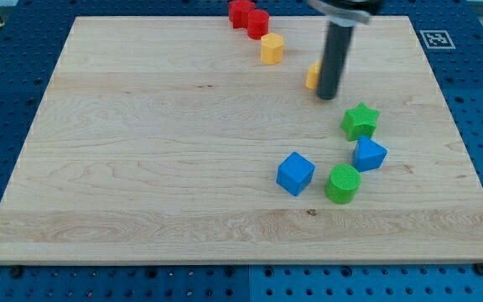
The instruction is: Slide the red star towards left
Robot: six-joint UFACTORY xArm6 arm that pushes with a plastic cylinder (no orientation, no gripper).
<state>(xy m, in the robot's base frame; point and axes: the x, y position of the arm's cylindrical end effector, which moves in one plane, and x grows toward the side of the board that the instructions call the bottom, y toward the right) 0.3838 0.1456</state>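
Nearest the view's bottom, a broad band of bare worktop (pixel 141 210) runs along the front edge, and the whole of the view's left half is open wood. Right of centre sits a loose cluster: a blue cube (pixel 295 173), a green cylinder (pixel 343 184) just to its right, a second blue block (pixel 369 154) touching or almost touching that cylinder, and a green star (pixel 360 121) just above it. Farther back the dark rod comes down near upright from the view's top edge, and my tip (pixel 328 96) rests on the wood directly against an orange block (pixel 312 75), which the rod partly hides, so its shape cannot be made out. There are no jaws on this arm, only the rod, and it holds nothing. Beyond, a yellow-orange block (pixel 272 49) stands alone, then a red block (pixel 258 22). The red star (pixel 241 12) lies at the worktop's far edge, touching that red block, well apart from my tip, with clear wood to its left.
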